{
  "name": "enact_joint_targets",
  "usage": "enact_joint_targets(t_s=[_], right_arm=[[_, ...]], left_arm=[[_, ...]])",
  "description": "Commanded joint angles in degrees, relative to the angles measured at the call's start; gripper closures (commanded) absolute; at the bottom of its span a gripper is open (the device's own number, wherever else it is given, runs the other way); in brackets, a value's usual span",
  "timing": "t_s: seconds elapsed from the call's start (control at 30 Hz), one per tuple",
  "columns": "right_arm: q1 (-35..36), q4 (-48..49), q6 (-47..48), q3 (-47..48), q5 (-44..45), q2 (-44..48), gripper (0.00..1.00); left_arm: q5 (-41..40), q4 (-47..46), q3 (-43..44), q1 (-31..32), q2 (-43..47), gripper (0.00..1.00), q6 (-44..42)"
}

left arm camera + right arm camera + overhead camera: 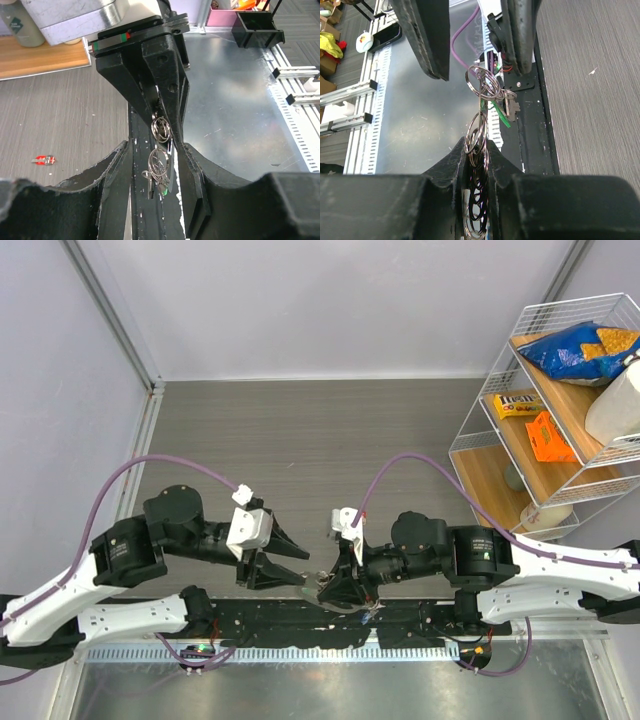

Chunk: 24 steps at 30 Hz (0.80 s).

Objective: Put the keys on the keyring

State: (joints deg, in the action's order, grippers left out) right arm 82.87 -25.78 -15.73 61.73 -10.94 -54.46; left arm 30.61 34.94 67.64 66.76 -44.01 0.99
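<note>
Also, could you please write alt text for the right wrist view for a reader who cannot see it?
The right gripper, at the bottom, is shut on the keyring, whose linked metal rings stretch up to the left gripper, which is open. A green key hangs from the rings, over a metal sheet.

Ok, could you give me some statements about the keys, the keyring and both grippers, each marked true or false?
1. The right gripper is shut on the keyring. True.
2. The left gripper clamps the keyring too. False: its jaws stand open, apart from the rings.
3. A red key lies on the table. True.
4. The green key lies beside the red key. False: it hangs from the keyring.
</note>
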Motion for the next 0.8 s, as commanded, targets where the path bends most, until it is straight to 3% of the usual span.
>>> enact_joint_targets(t_s=[0.0, 0.77], right_arm=[[0.1, 3.7, -1.1, 3.7, 1.0, 0.1, 0.94], [0.0, 4.3, -1.0, 2.7, -0.1, 1.1, 0.94]], left_arm=[[-2.0, 0.1, -0.1, 0.4, 0.0, 0.54, -0.7], [-6.1, 0.5, 0.0, 0.4, 0.4, 0.54, -3.7]])
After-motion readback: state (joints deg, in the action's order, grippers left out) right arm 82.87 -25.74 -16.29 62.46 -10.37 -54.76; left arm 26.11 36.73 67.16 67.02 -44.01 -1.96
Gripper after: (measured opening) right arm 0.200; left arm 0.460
